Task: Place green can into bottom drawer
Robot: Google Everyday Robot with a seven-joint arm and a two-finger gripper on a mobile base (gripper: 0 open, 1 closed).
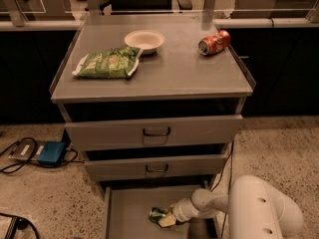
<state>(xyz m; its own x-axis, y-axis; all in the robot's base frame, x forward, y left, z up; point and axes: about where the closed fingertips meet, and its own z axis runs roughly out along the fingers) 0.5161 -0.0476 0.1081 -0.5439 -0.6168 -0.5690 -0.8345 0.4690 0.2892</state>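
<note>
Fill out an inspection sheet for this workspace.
Surface: grey cabinet top, holding three loose items.
Job's things: green can inside the open bottom drawer.
Clutter: snack bag, white bowl, and red can on its side, all on the cabinet top.
Grippers: gripper low inside the bottom drawer, right at the green can.
Cables: black cables and a blue box on the floor, left.
Surroundings: speckled floor.

Smooth white arm with bulky rounded joints. Its cream gripper sits inside the bottom drawer.
</note>
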